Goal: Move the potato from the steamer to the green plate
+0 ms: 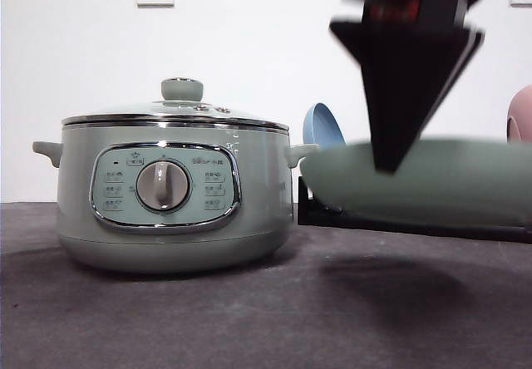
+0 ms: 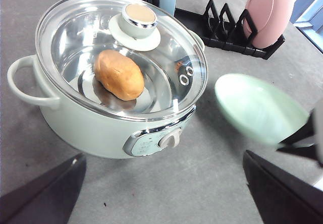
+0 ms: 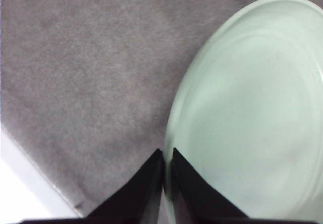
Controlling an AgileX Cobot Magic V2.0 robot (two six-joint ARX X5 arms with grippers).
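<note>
The sage-green steamer [image 1: 174, 194] stands on the left of the table with its glass lid [image 2: 136, 22] on. Through the lid I see the orange-brown potato [image 2: 119, 74] lying on the steel bottom. My left gripper [image 2: 164, 156] hovers open in front of the steamer [image 2: 91, 128], fingers wide apart. To the steamer's right, the green plate [image 1: 440, 182] hangs roughly level above the table. My right gripper [image 1: 387, 165] is shut on its near rim. In the right wrist view the fingers [image 3: 146, 183] clamp the edge of the plate [image 3: 252, 113].
A black dish rack [image 2: 222, 30] stands behind, holding a blue plate [image 1: 322, 125] and a pink dish [image 2: 270, 12] upright. The grey table surface [image 1: 249, 319] stretches in front of the steamer and under the held plate.
</note>
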